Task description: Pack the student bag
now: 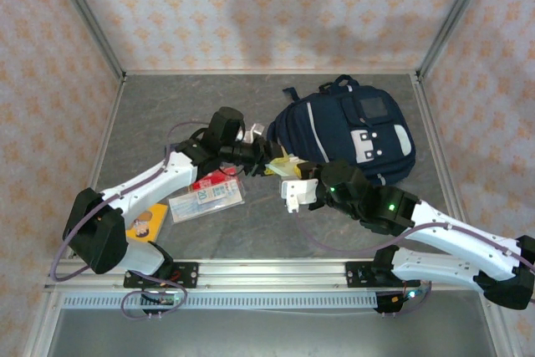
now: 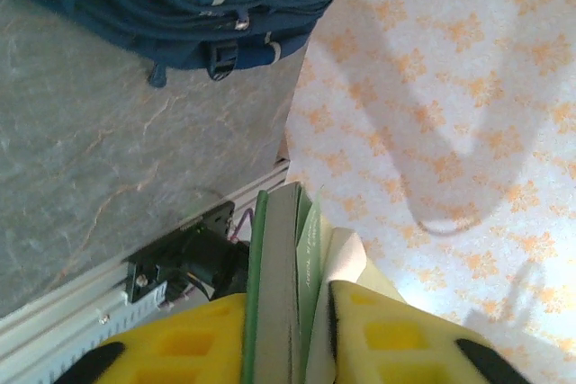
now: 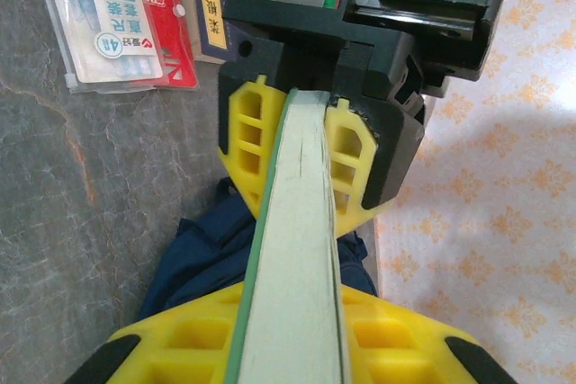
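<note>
The left pincer (image 2: 288,312) and right pincer (image 3: 288,334) each clamp what looks like one green book (image 3: 292,204).

A green-covered book (image 3: 292,249) hangs above the grey table (image 1: 150,123). On the table lie a clear stationery pouch (image 1: 207,200), a red packet (image 1: 213,180) and, perhaps, a yellow booklet (image 1: 146,221).
</note>
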Robot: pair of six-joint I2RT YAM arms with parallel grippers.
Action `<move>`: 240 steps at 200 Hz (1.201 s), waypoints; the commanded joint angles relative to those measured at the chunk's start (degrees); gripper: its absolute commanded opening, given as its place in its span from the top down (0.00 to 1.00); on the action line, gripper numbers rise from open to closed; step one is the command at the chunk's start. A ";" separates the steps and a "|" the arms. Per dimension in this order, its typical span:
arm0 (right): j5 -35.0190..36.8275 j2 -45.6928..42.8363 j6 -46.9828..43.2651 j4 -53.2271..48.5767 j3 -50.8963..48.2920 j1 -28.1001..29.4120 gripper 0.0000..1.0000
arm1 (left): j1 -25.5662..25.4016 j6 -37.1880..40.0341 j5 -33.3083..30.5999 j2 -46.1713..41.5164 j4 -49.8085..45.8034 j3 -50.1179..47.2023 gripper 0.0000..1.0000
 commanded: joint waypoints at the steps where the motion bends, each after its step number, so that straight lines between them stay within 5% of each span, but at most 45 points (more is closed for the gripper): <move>1: 3.22 -0.30 2.15 4.28 -0.64 0.35 0.84 | 0.58 -2.09 -2.04 -1.60 2.97 -0.81 0.84; 23: 3.44 -0.13 3.80 3.96 -1.12 0.34 0.77 | 1.05 -2.72 -2.73 -2.16 3.24 -1.27 0.93; 52: 0.02 0.59 5.44 -2.69 -0.24 0.35 0.45 | 3.06 -1.95 -4.70 -3.87 1.33 -1.29 1.00; 82: -4.38 -0.69 10.01 -5.04 -0.59 0.39 0.34 | 5.98 5.46 -11.08 -7.06 -8.49 0.08 1.00; 137: -8.68 -2.24 23.39 -3.38 -0.26 -0.84 0.30 | 8.04 14.26 -33.67 -18.11 -13.29 -4.18 1.00; 162: -5.83 -0.18 40.68 2.57 1.60 -5.38 0.28 | 8.27 15.11 -42.21 -23.39 -13.73 -7.80 1.00; 186: 0.51 8.82 55.21 -5.87 11.04 -12.27 0.28 | 8.26 14.77 -48.62 -28.87 -11.81 -12.52 1.00; 204: -3.38 18.14 60.75 -15.28 19.82 -18.58 0.28 | 8.26 12.66 -54.60 -34.61 -9.18 -17.38 1.00; 240: -6.71 31.41 70.34 -16.56 26.04 -26.80 0.30 | 8.26 9.49 -62.13 -44.77 -4.07 -26.30 1.00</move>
